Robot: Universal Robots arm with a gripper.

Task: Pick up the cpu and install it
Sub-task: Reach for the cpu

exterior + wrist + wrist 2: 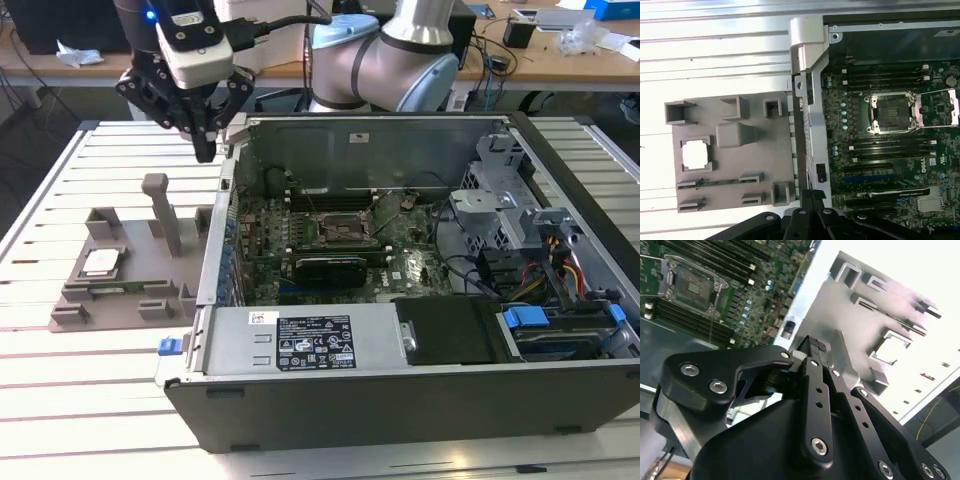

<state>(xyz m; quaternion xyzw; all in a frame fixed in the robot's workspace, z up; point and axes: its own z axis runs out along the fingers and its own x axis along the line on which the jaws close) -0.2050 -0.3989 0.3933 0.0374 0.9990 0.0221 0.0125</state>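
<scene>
We note the fixture plate (135, 272) on the table (70, 400), just beside the computer case (400, 405), on the exterior view's left; the cpu (100, 262) sits on that plate; the socket (335, 228) lies inside the case; the gripper (207, 152) hangs above their gap.

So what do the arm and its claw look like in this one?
The arm is silver-grey tube with pale blue joint caps. A white box sits at the wrist beside a blue light, fed by a black cable. The claw is matte black linkage bars with silver screws.
</scene>
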